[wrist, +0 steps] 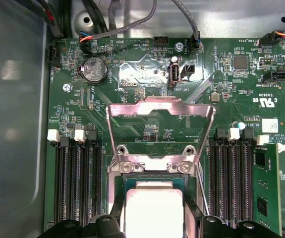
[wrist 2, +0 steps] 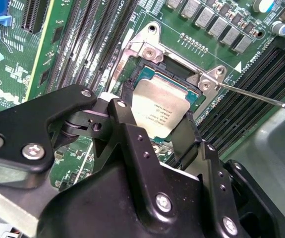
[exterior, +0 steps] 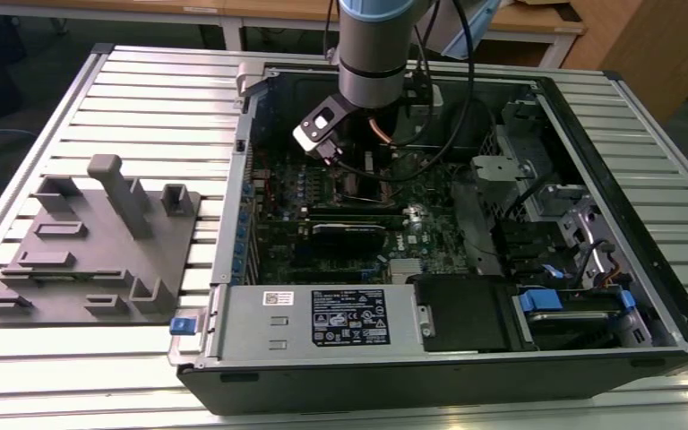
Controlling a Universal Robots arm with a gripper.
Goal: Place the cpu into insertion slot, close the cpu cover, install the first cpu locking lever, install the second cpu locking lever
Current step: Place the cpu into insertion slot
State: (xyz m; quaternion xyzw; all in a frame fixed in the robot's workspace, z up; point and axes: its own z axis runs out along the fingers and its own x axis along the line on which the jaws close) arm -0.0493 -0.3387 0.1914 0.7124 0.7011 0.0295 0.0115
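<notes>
Gripper (wrist 2: 154, 119) clamping the cpu (wrist 2: 162, 104) at the insertion slot (wrist 2: 179, 73), cpu cover (wrist: 159, 102) standing open.

In the second wrist view the black fingers (wrist 2: 125, 124) are pressing on two opposite edges of the cpu, silver-grey top facing up, w/ the chip sitting inside the slot's silvery rim; can't tell if it's fully seated or just above. In the first wrist view the cpu cover is tilting up & away from the slot, green motherboard (wrist: 231, 99) showing thru its window. A thin locking lever (wrist 2: 261, 96) is sticking out beside the slot, unlatched. Long black memory slots (wrist: 78, 183) are flanking the socket on both sides. In the exterior view the arm (exterior: 374, 45) is reaching down into the open computer case (exterior: 631, 179), w/ the power supply box (exterior: 320, 318) at the near edge & a grey fixture tray (exterior: 93, 251) lying on the table at the exterior view's left.
</notes>
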